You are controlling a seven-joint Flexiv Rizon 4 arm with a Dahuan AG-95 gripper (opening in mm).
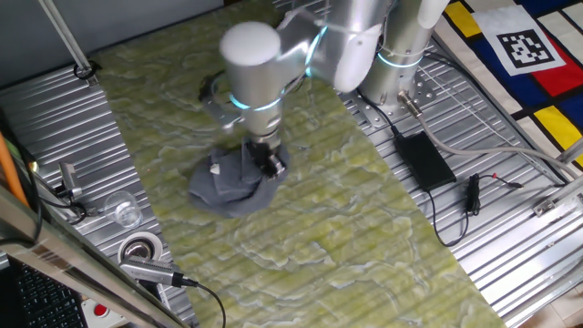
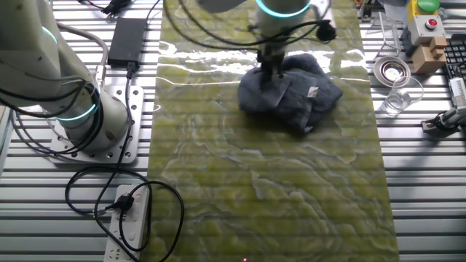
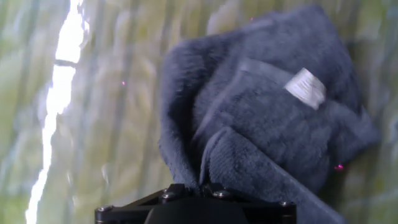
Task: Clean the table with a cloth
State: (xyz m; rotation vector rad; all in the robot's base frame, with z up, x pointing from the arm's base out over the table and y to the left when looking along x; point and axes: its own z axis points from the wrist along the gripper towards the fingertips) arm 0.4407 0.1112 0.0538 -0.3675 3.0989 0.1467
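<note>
The blue-grey cloth [image 1: 232, 182] lies bunched on the yellow-green marbled table [image 1: 346, 228], its pale tag [image 3: 306, 87] facing up. My gripper [image 1: 270, 164] stands upright on the cloth's right edge, fingers pressed together with a fold of cloth between them. In the other fixed view the gripper [image 2: 271, 73] sits on the left part of the cloth [image 2: 298, 94]. In the hand view the cloth [image 3: 267, 124] fills the right half and a fold runs down into the gripper base [image 3: 199, 190].
Ribbed metal panels flank the table. A black power brick [image 1: 422, 157] and cables lie right. A clear cup [image 1: 126, 211], tape roll [image 1: 138, 249] and tool [image 1: 150, 271] sit left. A power strip [image 2: 125, 225] lies near the arm base [image 2: 95, 124].
</note>
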